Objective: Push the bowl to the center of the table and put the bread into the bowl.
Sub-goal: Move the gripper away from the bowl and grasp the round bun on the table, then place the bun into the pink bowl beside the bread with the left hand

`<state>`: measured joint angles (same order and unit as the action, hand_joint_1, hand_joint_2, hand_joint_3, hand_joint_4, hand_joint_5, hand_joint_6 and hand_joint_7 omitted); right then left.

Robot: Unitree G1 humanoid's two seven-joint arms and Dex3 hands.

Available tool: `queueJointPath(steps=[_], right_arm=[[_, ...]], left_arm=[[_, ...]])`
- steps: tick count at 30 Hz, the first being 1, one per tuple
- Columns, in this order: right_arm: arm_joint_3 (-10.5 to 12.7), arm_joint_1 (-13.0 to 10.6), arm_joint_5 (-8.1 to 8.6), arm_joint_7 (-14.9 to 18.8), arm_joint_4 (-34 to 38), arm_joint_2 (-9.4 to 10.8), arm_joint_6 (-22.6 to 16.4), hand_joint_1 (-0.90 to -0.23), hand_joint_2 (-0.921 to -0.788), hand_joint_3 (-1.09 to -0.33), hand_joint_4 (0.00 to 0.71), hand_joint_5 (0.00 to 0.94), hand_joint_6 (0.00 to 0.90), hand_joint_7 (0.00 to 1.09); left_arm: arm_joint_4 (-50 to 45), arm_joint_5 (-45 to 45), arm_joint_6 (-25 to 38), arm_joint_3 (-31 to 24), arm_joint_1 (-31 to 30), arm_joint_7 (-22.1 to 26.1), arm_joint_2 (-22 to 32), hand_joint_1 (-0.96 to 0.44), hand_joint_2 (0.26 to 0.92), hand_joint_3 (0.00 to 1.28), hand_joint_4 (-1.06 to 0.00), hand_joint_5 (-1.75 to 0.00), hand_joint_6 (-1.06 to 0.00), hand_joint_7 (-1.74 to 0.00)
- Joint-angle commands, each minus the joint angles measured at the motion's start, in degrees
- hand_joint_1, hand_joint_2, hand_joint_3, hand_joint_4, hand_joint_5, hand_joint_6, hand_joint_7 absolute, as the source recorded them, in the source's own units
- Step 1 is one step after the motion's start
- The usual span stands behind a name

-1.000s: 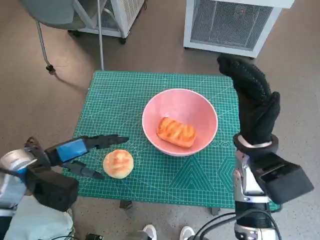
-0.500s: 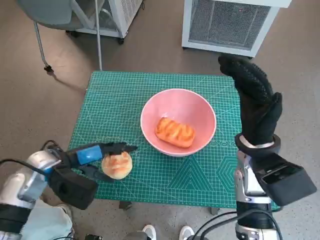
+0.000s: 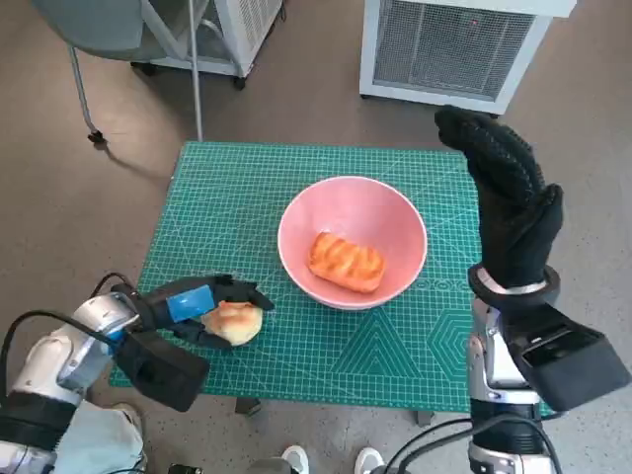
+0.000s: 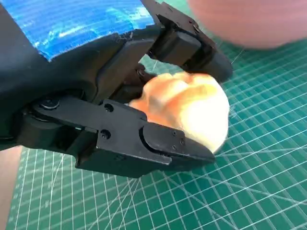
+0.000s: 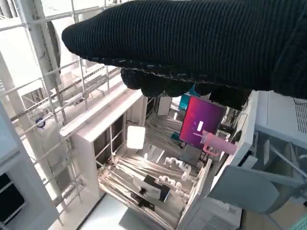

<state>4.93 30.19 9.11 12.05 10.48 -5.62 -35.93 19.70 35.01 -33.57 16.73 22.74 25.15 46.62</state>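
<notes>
Two bread pieces are on show here, and only one of them counts for the step in hand. The round bun sits on the green cutting mat right inside the left hand, with black fingers on both sides of it and touching it in the left wrist view. I'd say the hand is closed around the bun, though the bun looks like it's resting on the mat, not lifted (hard to be fully sure from that angle).

My read is that the bowl-pushing part is done and this is the grab stage of the bread step. The next move should be a lift straight up, then a carry away from the hand's near side toward the pink bowl, which stands just beyond the fingertips on the right-arm side. The bun needs to clear the rim before release, and it looks soft, so a gentle squeeze is probably enough.

The bowl sits roughly mid-table and holds a longer striped loaf, lying toward the side nearest the robot. There's room beside that loaf for the bun, I reckon.

The right hand is raised above the table's far right edge, well apart from the bowl, gloved fingers straight and together, holding nothing. A white slatted unit stands on the floor beyond it.
</notes>
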Motion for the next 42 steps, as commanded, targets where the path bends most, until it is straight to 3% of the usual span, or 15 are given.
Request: queueJointPath(steps=[1,8,13,18,26,36,42], right_arm=[[0.41,-1.60,-0.13,-0.25,0.64,-0.07,0.08,-0.441,-0.921,-0.643,0.305,0.114,-0.001,0.76],[0.52,-1.50,-0.45,-0.47,0.96,0.16,-0.05,-0.441,-0.921,-0.641,0.303,0.120,-0.001,0.76],[0.68,-1.29,-0.34,-0.46,1.22,0.12,-0.03,-0.441,-0.921,-0.640,0.302,0.123,-0.001,0.76],[0.81,-1.12,-0.14,-0.35,1.43,0.09,-0.04,-0.442,-0.921,-0.639,0.306,0.131,-0.001,0.76],[0.79,-0.86,0.11,-0.15,1.81,0.22,-0.23,-0.448,-0.921,-0.638,0.304,0.139,-0.001,0.76],[0.49,-1.16,0.05,-0.19,1.42,0.58,-0.35,-0.454,-0.921,-0.635,0.290,0.143,-0.001,0.77],[0.51,-1.45,-0.01,-0.21,1.09,0.54,-0.33,-0.453,-0.921,-0.635,0.289,0.149,-0.001,0.77]], left_arm=[[-1.30,-7.18,-2.85,-4.09,1.92,1.42,2.51,0.00,0.920,0.14,-0.53,-1.29,-0.63,-1.20],[-7.02,-14.81,-3.27,-12.56,3.97,-0.33,3.86,0.00,0.920,0.12,-0.56,-1.26,-0.63,-1.20],[-9.90,-16.73,-3.84,-18.11,6.95,-5.01,2.38,0.00,0.920,0.10,-0.60,-1.21,-0.64,-1.20],[-9.35,-18.02,-5.99,-19.80,11.31,-9.67,-0.91,0.00,0.921,0.10,-0.62,-1.19,-0.63,-1.21],[-7.10,-12.33,-6.72,-16.56,19.98,-15.53,-6.79,0.00,0.921,0.10,-0.62,-1.18,-0.62,-1.22],[-1.05,-8.36,-4.57,-8.16,29.38,-11.67,-12.27,0.00,0.920,0.09,-0.62,-1.18,-0.65,-1.20],[5.26,-2.50,-4.46,-2.76,34.40,-12.80,-15.76,0.00,0.920,0.08,-0.63,-1.18,-0.66,-1.19]])
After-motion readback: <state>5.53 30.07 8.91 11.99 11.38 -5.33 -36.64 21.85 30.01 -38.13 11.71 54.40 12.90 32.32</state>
